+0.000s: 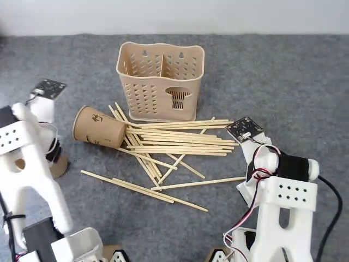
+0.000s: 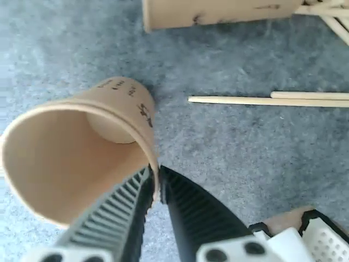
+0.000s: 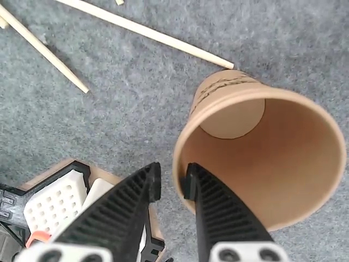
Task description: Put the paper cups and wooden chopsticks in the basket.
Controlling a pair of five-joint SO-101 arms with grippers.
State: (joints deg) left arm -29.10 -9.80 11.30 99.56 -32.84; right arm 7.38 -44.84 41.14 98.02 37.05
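Observation:
A beige slotted basket [image 1: 143, 94] stands at the back middle. One paper cup [image 1: 101, 127] lies on its side left of a heap of wooden chopsticks [image 1: 174, 143]. My left gripper [image 2: 155, 179] is shut on the rim of a second paper cup [image 2: 82, 147], whose edge peeks out under the left arm [image 1: 60, 164]. My right gripper [image 3: 172, 179] straddles the rim of a third paper cup [image 3: 262, 153]; one finger is inside, one outside, with a small gap left beside the wall.
Grey carpet covers the table. Loose chopsticks [image 1: 144, 190] lie between the two arms, and more [image 3: 147, 33] lie beyond the right cup. The lying cup [image 2: 218, 12] and a pair of chopsticks [image 2: 267, 100] are beyond the left cup.

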